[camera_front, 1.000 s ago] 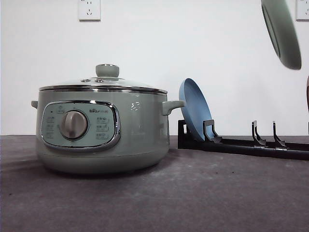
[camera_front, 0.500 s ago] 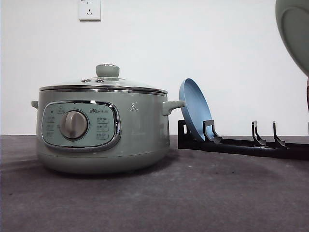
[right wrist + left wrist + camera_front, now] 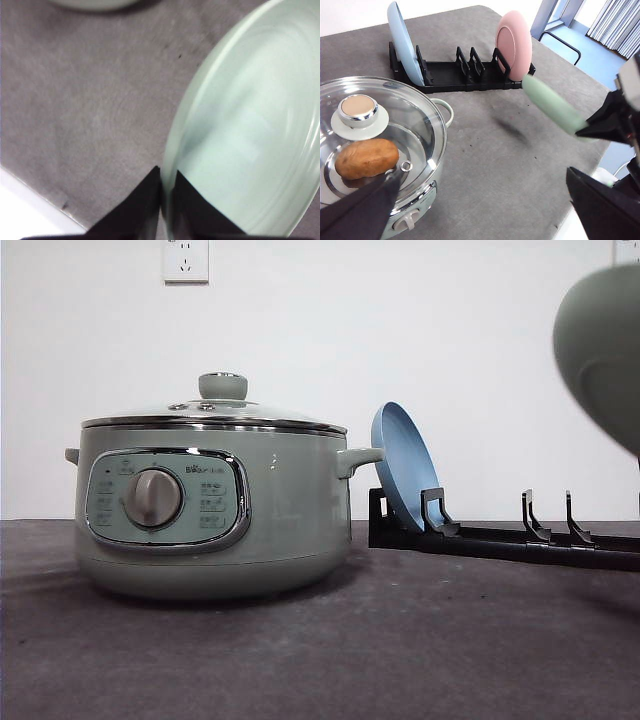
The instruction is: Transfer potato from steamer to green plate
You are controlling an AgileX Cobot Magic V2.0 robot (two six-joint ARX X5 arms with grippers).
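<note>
Right wrist view | right tool point(image 3: 167, 192) pinching glossy round green plate point(image 3: 250, 130) rim

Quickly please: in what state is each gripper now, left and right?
Left gripper: open, holding nothing.
Right gripper: closed on the rim of the pale mint-green round plate, held above the grey table.

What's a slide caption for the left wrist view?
Right gripper carries the green plate above the table while the potato waits under the steamer lid.
</note>
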